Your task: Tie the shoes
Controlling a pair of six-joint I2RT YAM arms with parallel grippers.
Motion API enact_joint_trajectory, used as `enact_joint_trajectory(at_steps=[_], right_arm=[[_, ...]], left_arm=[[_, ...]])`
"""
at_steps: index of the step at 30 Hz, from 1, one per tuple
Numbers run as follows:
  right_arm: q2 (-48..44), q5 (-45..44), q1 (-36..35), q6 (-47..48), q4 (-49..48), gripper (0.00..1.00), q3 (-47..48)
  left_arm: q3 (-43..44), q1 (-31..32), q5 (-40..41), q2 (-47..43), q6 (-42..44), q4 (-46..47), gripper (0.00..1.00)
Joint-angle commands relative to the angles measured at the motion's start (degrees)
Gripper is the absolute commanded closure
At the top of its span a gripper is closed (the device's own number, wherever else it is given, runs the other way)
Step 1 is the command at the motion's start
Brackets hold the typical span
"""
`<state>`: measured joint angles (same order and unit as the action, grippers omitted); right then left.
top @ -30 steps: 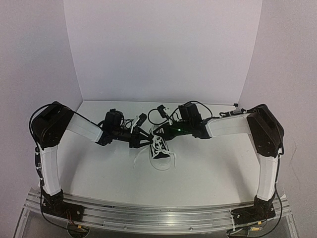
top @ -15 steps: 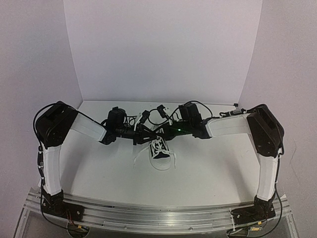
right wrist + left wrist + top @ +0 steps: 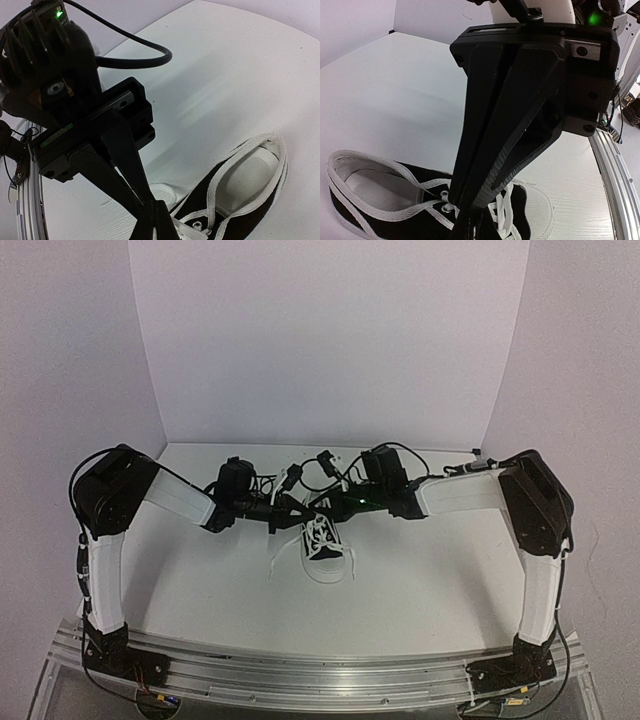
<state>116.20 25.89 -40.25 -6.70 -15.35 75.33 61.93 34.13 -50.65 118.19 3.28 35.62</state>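
Observation:
The black sneaker with white toe cap lies mid-table, toe toward the arms. It also shows in the left wrist view and the right wrist view. My left gripper and right gripper meet just above its lacing. The left gripper is shut, tips down among the white laces. The right gripper is shut with a white sliver of lace at its tips. One loose lace end trails left of the shoe, another curls to its right.
Both forearms reach in low over the table from either side, their black cables bunched behind the shoe. White walls close the back and sides. An aluminium rail runs along the near edge.
My left gripper has moved right, toward the shoe and the right gripper, and now sits close beside it. The right arm and the shoe have hardly moved.

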Motion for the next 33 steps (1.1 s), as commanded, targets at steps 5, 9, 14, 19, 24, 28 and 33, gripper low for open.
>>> enact_joint_trajectory(at_steps=[5, 9, 14, 19, 24, 28, 33], right_arm=[[-0.2, 1.7, -0.5, -0.3, -1.3, 0.9, 1.5], [-0.8, 0.7, -0.5, -1.2, -1.3, 0.55, 1.4], [-3.1, -0.7, -0.4, -1.6, -1.3, 0.31, 1.6], [-9.4, -7.4, -0.7, 0.2, -0.8, 0.31, -2.6], [-14.2, -16.7, -4.4, 6.1, 2.5, 0.5, -11.1], [-11.9, -18.5, -7.5, 6.2, 3.4, 0.5, -12.6], [-7.8, -23.0, -9.3, 6.7, 3.4, 0.51, -10.5]], left_arm=[[0.3, 0.6, 2.6, -1.0, -1.7, 5.9, 1.0], [0.0, 0.6, 3.9, -1.1, -2.5, 6.2, 1.0], [-0.8, 0.5, 5.5, -1.3, -4.9, 5.9, 1.0], [-2.9, 0.4, 7.1, -2.0, -8.8, 7.6, 1.0], [-3.9, 0.5, 7.9, -1.9, -9.4, 8.7, 1.0], [-3.2, 0.5, 8.4, -1.5, -9.8, 9.3, 1.0], [-3.1, 0.4, 8.5, -1.5, -10.2, 9.5, 1.0]])
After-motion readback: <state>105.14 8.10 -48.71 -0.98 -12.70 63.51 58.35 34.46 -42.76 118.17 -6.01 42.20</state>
